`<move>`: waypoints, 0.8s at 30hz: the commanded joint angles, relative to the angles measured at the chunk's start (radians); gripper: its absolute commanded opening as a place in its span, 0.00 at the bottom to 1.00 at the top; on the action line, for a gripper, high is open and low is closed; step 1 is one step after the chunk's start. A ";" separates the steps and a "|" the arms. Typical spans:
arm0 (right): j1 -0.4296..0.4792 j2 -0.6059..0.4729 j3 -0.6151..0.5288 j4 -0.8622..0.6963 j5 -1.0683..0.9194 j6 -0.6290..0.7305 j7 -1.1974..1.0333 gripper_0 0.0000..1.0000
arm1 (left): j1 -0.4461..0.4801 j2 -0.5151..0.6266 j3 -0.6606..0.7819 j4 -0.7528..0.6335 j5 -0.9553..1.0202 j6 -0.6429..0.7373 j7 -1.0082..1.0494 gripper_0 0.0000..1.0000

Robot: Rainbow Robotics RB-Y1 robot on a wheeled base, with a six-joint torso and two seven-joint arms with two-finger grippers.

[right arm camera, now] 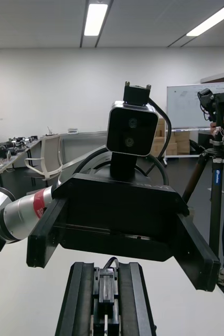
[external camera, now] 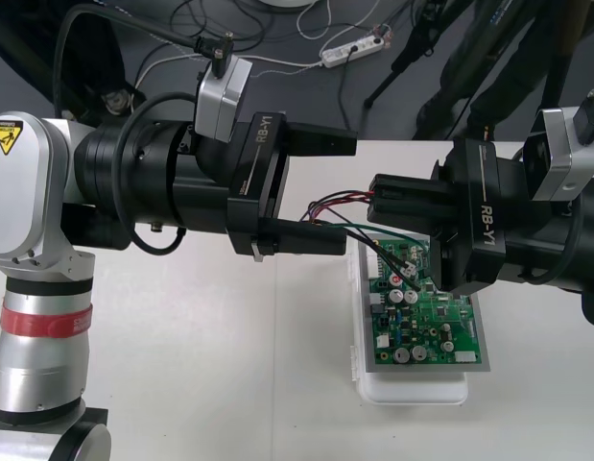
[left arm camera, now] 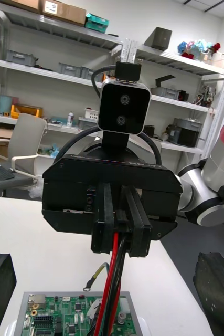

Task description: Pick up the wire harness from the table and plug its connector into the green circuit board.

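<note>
Front view: right hand (external camera: 375, 200) pinches the thin-wired wire harness (external camera: 327, 203) over flat green board (external camera: 440, 327); left hand (external camera: 346, 190) gapes wide

I see the wire harness (left arm camera: 113, 262), thin red, black and green wires, pinched between the closed jaws of the right gripper (external camera: 375, 202) and held in the air. Its wires drop from there to the green circuit board (external camera: 426, 322) just beneath; I can't tell whether the plug is seated. The board lies flat on its white base (external camera: 416, 392) on the table (external camera: 229, 365), studded with small round components.
</note>
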 commanded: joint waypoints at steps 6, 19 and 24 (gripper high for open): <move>0.005 0.019 0.017 -0.038 -0.019 0.009 0.035 0.00 | -0.048 -0.001 -0.052 -0.006 0.020 -0.029 -0.026 1.00; 0.005 0.019 0.017 -0.038 -0.021 0.008 0.052 0.00 | -0.060 -0.003 -0.058 -0.012 0.019 -0.029 -0.029 1.00; 0.007 0.019 0.017 -0.038 -0.021 0.008 0.055 0.00 | -0.062 0.002 -0.056 -0.012 0.017 -0.029 -0.031 1.00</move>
